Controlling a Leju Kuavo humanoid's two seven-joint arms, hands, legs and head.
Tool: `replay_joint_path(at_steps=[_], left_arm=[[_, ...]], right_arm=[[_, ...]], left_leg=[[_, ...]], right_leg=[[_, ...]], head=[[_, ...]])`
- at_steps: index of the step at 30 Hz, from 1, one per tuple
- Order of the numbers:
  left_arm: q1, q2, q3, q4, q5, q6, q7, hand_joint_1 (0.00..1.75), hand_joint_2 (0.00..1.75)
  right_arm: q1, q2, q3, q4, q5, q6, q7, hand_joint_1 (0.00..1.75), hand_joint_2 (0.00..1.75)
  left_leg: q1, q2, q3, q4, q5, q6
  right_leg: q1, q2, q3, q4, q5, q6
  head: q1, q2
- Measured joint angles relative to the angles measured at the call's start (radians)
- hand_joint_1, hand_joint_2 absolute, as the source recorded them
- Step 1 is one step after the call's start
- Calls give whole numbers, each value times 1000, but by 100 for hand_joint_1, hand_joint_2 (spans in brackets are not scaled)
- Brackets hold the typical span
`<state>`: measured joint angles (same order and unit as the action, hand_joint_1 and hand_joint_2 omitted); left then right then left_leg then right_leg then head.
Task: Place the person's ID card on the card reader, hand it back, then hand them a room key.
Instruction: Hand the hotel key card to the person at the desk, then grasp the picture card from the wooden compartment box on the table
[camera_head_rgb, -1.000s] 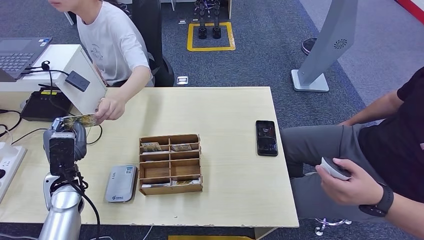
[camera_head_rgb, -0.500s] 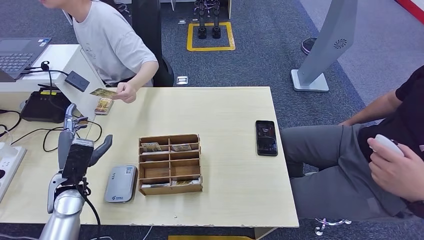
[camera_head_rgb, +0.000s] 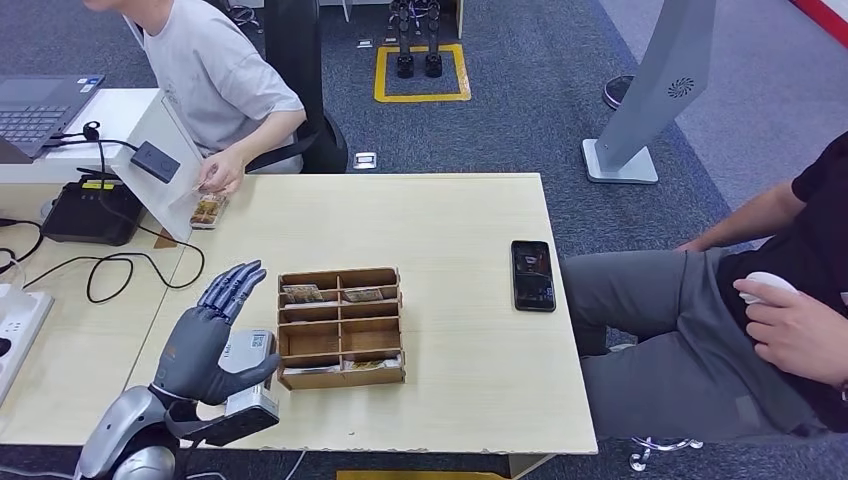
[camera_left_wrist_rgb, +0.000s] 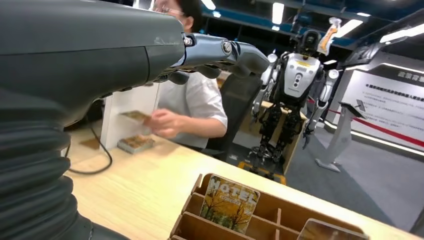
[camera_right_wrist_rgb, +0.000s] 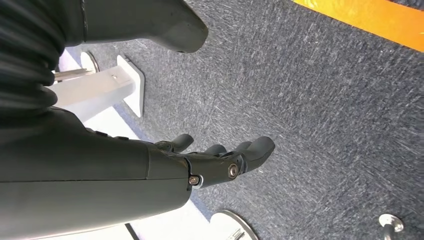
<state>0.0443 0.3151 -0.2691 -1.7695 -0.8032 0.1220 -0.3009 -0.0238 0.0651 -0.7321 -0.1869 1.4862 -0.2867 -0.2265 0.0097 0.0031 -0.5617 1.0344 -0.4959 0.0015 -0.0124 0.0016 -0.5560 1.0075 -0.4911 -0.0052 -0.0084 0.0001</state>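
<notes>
Hovering left hand (camera_head_rgb: 205, 340), slotted wooden organizer (camera_head_rgb: 342, 327)

One wooden card organizer (camera_head_rgb: 341, 327) sat on the desk, with one card reader (camera_head_rgb: 243, 366) just left of it and one phone (camera_head_rgb: 532, 275) to its right. Two people were there: one (camera_head_rgb: 215, 75) at far left, one (camera_head_rgb: 770, 290) at right. One laptop (camera_head_rgb: 38, 107) was far left. Two robot hands: left hand (camera_head_rgb: 212, 333), right hand (camera_right_wrist_rgb: 220, 162).
</notes>
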Motion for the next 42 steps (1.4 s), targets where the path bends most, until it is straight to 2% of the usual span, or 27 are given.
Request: replay_joint_path(at_steps=[8,16,26,42], left_arm=[[11,50,-64,-11,-49,19,18,0,175],[12,63,-79,-14,-60,21,21,0,175],[23,81,-140,5,-259,62,96,0,175],[23,115,-215,57,-270,20,133,0,175]], right_arm=[[0,-2,0,0,0,0,-3,0,175],[-1,-3,0,0,0,1,-2,0,175],[-1,-4,0,0,11,5,15,0,175],[-1,-4,0,0,15,3,15,0,175]], left_leg=[[0,0,0,0,0,0],[0,0,0,0,0,0],[0,0,0,0,0,0],[0,0,0,0,0,0]], right_leg=[[0,0,0,0,0,-1],[0,0,0,0,0,-1],[0,0,0,0,0,-1],[0,0,0,0,0,-1]], head=[[0,0],[0,0],[0,0],[0,0]])
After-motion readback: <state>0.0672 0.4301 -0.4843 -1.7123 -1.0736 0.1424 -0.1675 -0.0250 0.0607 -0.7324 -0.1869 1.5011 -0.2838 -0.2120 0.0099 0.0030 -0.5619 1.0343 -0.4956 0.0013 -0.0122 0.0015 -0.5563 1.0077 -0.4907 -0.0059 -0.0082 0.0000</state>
